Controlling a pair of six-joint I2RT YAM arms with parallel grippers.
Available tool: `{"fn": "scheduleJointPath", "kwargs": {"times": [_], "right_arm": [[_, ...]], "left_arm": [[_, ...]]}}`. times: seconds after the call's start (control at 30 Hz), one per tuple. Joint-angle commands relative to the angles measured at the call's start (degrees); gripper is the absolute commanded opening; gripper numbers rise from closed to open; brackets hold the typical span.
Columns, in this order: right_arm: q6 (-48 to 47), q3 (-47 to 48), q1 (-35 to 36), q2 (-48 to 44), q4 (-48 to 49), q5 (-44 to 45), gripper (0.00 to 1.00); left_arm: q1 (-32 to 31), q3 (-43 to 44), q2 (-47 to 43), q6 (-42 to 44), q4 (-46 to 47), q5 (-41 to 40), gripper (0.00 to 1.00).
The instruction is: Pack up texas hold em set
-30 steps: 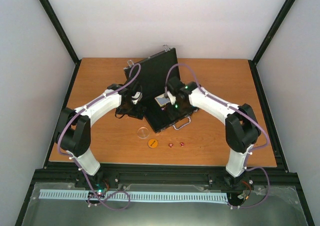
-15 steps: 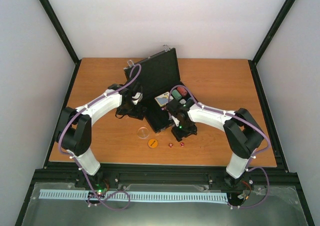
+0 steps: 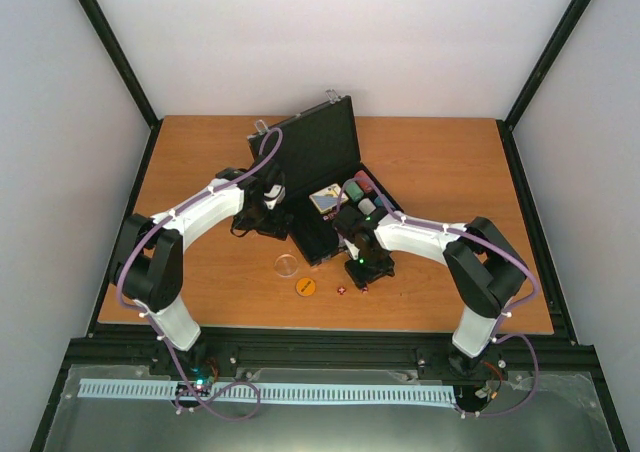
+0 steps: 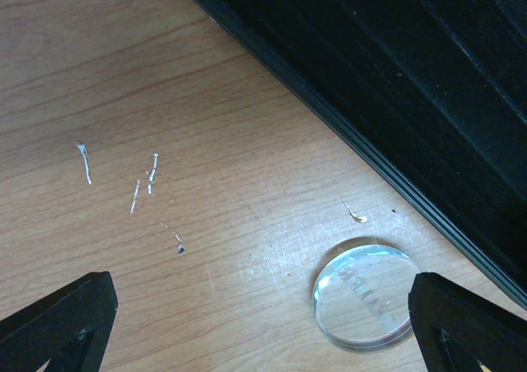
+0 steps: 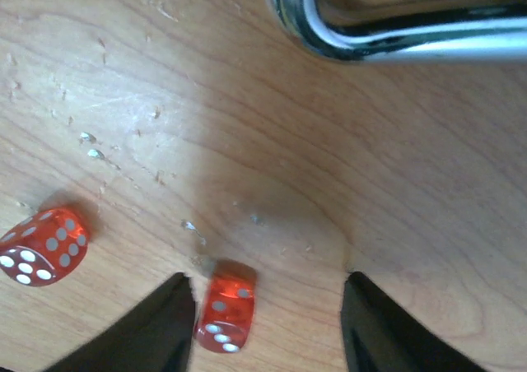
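So the poker case (image 3: 318, 152) is sitting open around the middle of the overhead frame, lid standing up toward the back and the tray lying flat in front of it. In the tray there's the blue-white card box (image 3: 324, 200), with chip stacks (image 3: 360, 192) just to its right. I can make out red and green, the rest is too small to call.

The loose bits are on the wood below the case in the frame: the clear disc (image 3: 287, 265), the orange disc (image 3: 306, 287) just lower right of it, then a red die (image 3: 342, 290) to the right of that.

My right gripper (image 5: 268, 331) is down low just below the case's silver handle (image 5: 395, 34), which runs across the top of the wrist view. Its jaws are apart, not pinching anything. A second red die (image 5: 225, 306) sits between them at the bottom of the frame, right up against the left-hand finger, with a clear gap to the other one. The first die is off at the left edge of that view.

My left gripper (image 4: 263, 339) is at the left side of the case, spread wide with nothing in it. The clear disc lies lower right in its view, just beside the right-hand finger. The black case edge cuts diagonally across the upper right. The table (image 3: 200, 152) is plain scuffed wood.
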Motion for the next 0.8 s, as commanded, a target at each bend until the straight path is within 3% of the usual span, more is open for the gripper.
{"fn": "scheduleJointPath", "kwargs": {"times": [0.0,0.1,0.47,0.67,0.77], "right_arm": [[0.58,-0.34,0.65,0.42,0.95,-1.18,0.45],[0.45,-0.72,0.73,-0.18,0.00,-1.73,0.38],[0.93,-1.62,0.93,-0.94,-0.52,-3.03,0.37],[0.80,-1.07,1.00,-0.06,-0.55,-2.71,0.17],[0.61,-0.48,1.00,-0.45,-1.59,-2.05,0.14]], "left_arm": [[0.23,0.96,0.12,0.19,0.22,0.14,1.00],[0.23,0.83,0.01,0.19,0.28,0.02,1.00],[0.20,0.65,0.07,0.17,0.41,0.35,1.00],[0.23,0.82,0.08,0.10,0.41,0.36,1.00],[0.23,0.82,0.04,0.11,0.38,0.22,1.00]]}}
